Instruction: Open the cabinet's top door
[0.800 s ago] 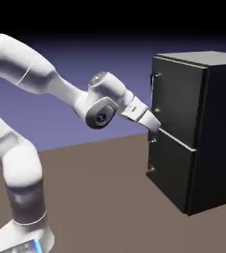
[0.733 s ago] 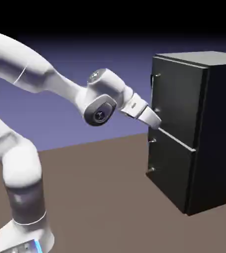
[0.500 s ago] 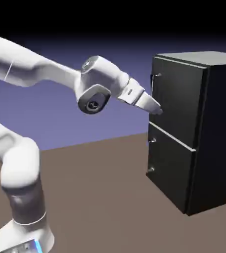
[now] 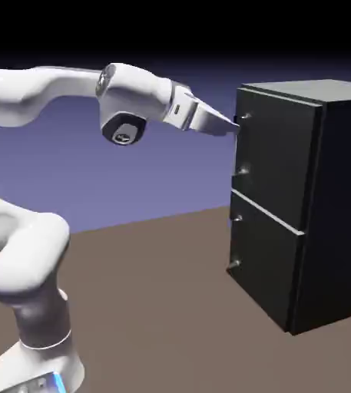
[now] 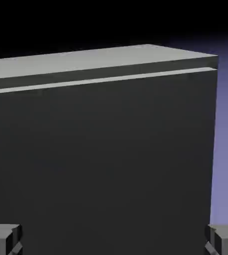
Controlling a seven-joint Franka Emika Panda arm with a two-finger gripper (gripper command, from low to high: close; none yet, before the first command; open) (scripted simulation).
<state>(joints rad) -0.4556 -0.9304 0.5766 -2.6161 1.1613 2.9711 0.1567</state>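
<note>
showing handle [image 4: 243,143] outside, hand view only door [image 5: 101,159]

glossy white rounded arm [image 4: 40,84], grey joint bands, blue-lit base, grey-tipped claw [image 4: 228,124]

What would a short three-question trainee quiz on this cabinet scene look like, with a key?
1. True or false: the top door is shut.
2. The gripper is: A) open, holding nothing; B) shut on the handle; C) shut on the lower door.
3. The gripper's tips are level with which end of the top door's handle?

Key: 1 true; 2 A; 3 its upper end.
</note>
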